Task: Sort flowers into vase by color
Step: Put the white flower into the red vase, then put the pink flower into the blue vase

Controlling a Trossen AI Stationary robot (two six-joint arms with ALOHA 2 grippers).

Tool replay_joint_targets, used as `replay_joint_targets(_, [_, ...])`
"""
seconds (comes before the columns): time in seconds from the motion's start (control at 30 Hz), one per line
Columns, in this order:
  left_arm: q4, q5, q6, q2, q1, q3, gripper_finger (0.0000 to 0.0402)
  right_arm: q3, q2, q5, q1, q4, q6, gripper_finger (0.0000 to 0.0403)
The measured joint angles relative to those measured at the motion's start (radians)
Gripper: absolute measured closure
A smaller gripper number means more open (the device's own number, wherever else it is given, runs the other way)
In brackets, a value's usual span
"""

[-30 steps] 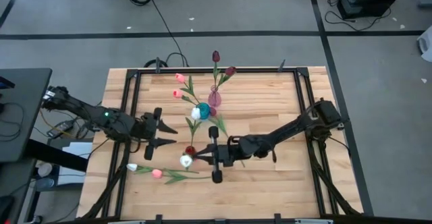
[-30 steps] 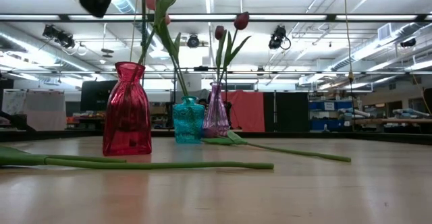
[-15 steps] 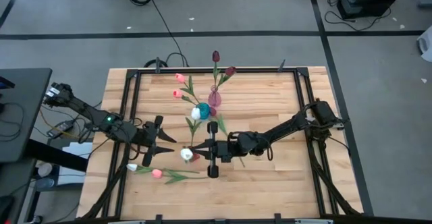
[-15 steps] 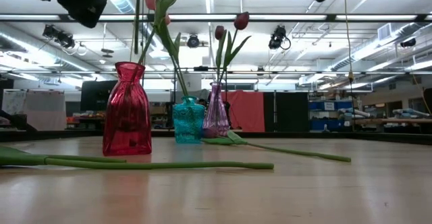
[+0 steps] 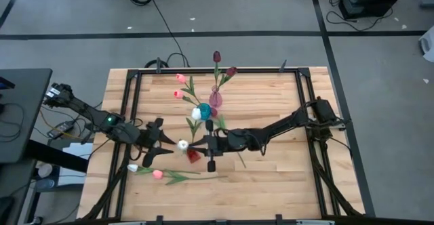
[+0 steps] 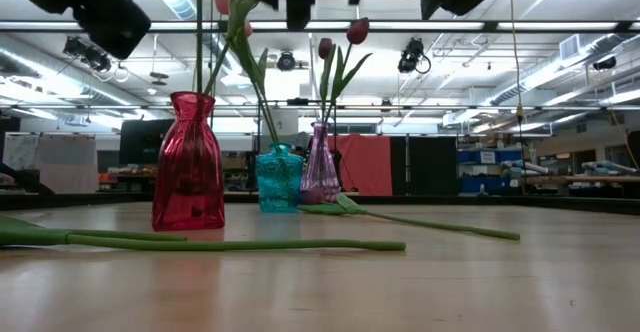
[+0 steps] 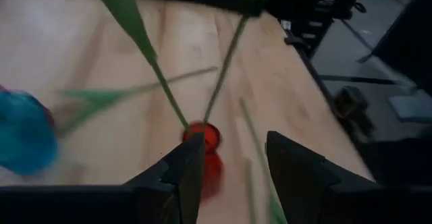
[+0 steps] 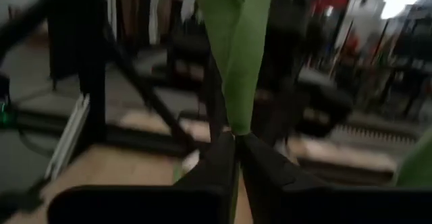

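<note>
A red vase (image 5: pixel 193 155) stands mid-table. Over it my right gripper (image 5: pixel 199 144) is shut on a white-headed flower (image 5: pixel 182 144). That flower's green stem (image 6: pixel 200 42) rises from the vase mouth (image 7: pixel 202 133). My left gripper (image 5: pixel 165 147) hangs open just left of the vase, touching nothing, with its fingers (image 7: pixel 192 163) on either side of the vase in its wrist view. A white flower (image 5: pixel 132 168) and a pink flower (image 5: pixel 157 174) lie flat on the table at the near left. My right gripper pinches the flower's green stem and leaf (image 8: pixel 234 119) between its two fingers (image 8: pixel 219 153), well below the white head. The fingers come level from the table's right and lie across the stem. The flower stands steeply, and its lower end (image 7: pixel 196 124) reaches the red vase's mouth.
A teal vase (image 5: pixel 204 111) holds pink flowers, and a purple vase (image 5: pixel 215 99) behind it holds maroon ones. Another stem (image 6: pixel 430 225) lies on the table right of the vases. Black frame rails (image 5: pixel 129 116) run along the table's sides.
My right gripper has carried the white flower toward the table's far edge and a little left, and the head now sits left of the red vase instead of near it. My left gripper has sunk slightly and shifted toward the near edge.
</note>
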Motion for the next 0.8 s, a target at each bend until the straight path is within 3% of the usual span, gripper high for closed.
replay_joint_targets(0.2, [-0.107,0.171,-0.160,0.002,0.000,0.000,0.0236,-0.001,-0.035,-0.008,-0.002,-0.310,0.091,0.0316])
replay_joint_targets(0.33, [-0.184,0.241,-0.225,0.041,0.000,0.000,0.0236,0.000,-0.083,-0.012,0.022,-0.530,0.158,0.0306])
replay_joint_targets(0.53, [-0.203,0.392,-0.271,0.188,-0.006,0.000,0.0236,-0.001,-0.171,-0.002,0.049,-0.836,0.265,0.0309])
replay_joint_targets(0.8, [-0.217,0.457,-0.378,0.396,-0.061,0.008,0.0236,-0.001,-0.234,0.124,0.065,-1.087,0.402,0.0309])
